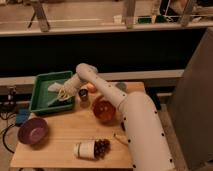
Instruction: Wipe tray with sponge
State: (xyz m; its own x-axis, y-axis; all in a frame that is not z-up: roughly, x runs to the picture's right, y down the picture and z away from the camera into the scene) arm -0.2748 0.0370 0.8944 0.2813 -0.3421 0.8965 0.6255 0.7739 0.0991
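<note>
The tray (38, 93) sits on the rear left corner of the wooden table (60, 150), its long sides running front to back. The sponge (53, 87) lies inside the tray, a pale pad on the floor of its rear half. My gripper (62, 95) is inside the tray too, low over the right half of the floor, just beside the sponge on its front right. I cannot tell whether the gripper touches the sponge, but it is clenched. My arm (135, 125) reaches over the tray's right rim, bending at a pale elbow just right of the tray's rear right corner and then running off to the front right, well away from the tray.

Just right of the tray stands a small dark can (84, 95), and behind that can lies a small orange item (91, 88). Further right of the tray, partly behind my arm, is an orange bowl (103, 111). In front of the tray, near its left corner, sits the purple bowl (33, 131). A blue item (22, 117) lies off the tray's front left corner. Well in front of the tray, a white cup (84, 149) lies on its side with a dark cluster (102, 146) at its mouth.
</note>
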